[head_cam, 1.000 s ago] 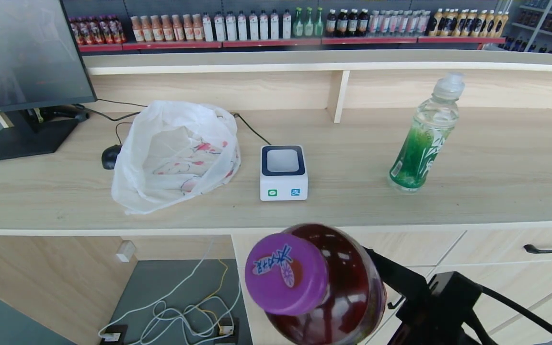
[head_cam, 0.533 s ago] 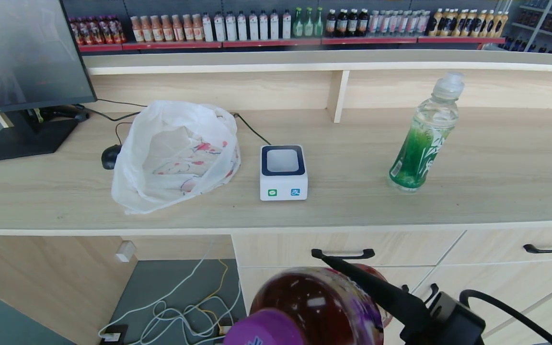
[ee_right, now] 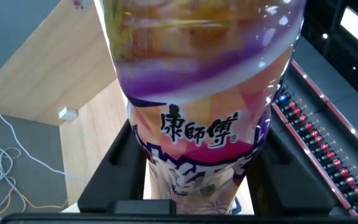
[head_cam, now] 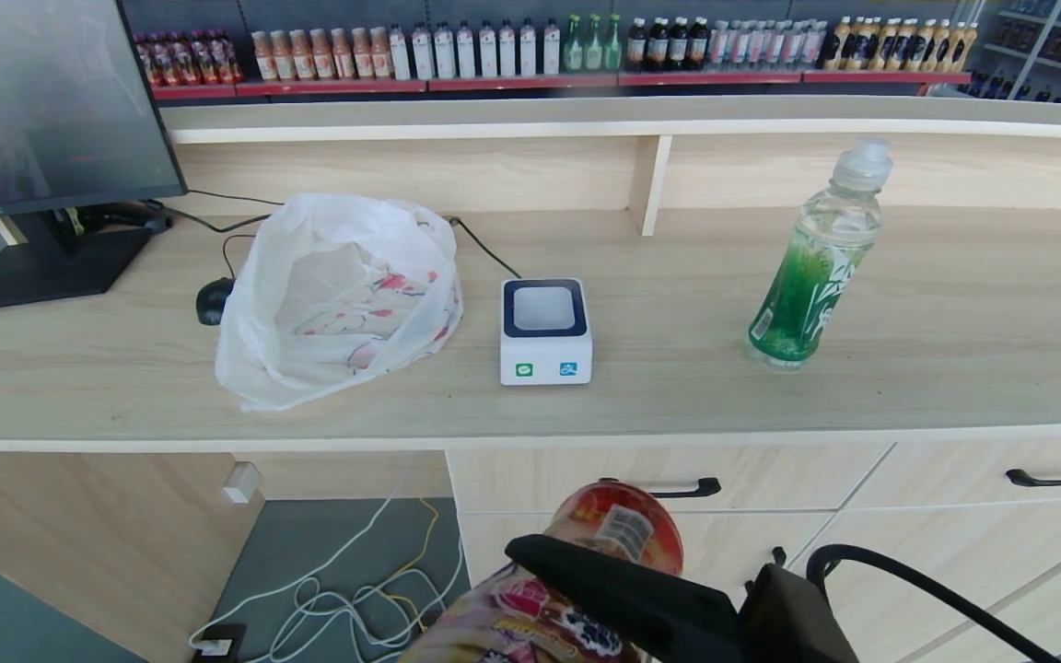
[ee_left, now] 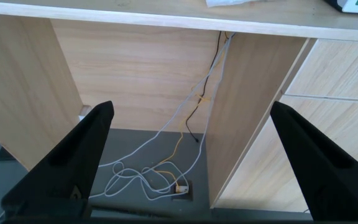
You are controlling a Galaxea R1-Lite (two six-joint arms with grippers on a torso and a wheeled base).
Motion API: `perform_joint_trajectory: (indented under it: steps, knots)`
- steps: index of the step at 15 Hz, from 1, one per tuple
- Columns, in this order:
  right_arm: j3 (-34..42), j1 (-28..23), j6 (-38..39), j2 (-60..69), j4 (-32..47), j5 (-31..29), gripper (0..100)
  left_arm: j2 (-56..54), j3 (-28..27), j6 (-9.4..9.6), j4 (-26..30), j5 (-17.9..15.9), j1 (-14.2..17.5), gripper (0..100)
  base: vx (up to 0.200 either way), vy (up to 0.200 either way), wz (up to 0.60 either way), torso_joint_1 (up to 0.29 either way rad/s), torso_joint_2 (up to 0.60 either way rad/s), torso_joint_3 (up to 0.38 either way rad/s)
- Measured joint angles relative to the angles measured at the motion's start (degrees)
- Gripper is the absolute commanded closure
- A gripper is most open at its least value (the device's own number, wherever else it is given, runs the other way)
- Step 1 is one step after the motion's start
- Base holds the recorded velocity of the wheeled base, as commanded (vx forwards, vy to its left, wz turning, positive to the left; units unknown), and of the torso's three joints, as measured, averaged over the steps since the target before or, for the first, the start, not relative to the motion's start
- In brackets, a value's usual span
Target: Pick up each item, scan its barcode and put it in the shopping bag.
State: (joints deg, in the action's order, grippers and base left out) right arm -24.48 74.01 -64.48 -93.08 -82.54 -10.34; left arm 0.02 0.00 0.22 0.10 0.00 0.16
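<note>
My right gripper (head_cam: 590, 599) is shut on a dark red drink bottle (head_cam: 618, 529) with a purple and orange label, low in front of the counter's drawers. The bottle lies tipped, its base and a barcode patch turned up toward the counter. In the right wrist view the bottle (ee_right: 210, 87) stands between the gripper's (ee_right: 197, 180) black fingers. A green-labelled bottle (head_cam: 811, 267) stands upright on the counter's right. The white scanner (head_cam: 544, 331) sits mid-counter, and the open white shopping bag (head_cam: 337, 295) lies to its left. My left gripper (ee_left: 191, 162) hangs open in front of the counter, holding nothing.
A monitor (head_cam: 42, 138) and a black mouse (head_cam: 213, 301) sit at the counter's left. Cables (head_cam: 346, 599) lie on the floor in the knee space below. Drawers with black handles (head_cam: 1060, 477) run under the counter's right half. A raised back ledge (head_cam: 641, 120) borders the counter.
The right gripper has turned the red bottle over: its purple cap faced the head camera, then swung down out of sight, and now the base and barcode face up. It stayed at about the same height.
</note>
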Motion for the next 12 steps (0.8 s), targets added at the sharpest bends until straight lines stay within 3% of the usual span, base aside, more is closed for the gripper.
perform_joint_trajectory:
  steps: [12]
  knots:
    - [0.59, -0.83, -15.84, -1.88, -7.18, -0.11, 100, 0.0, 0.0, -0.01, 0.0, -0.02, 0.0, 0, 0.0, 0.0, 0.0, 0.0, 0.0, 0.0]
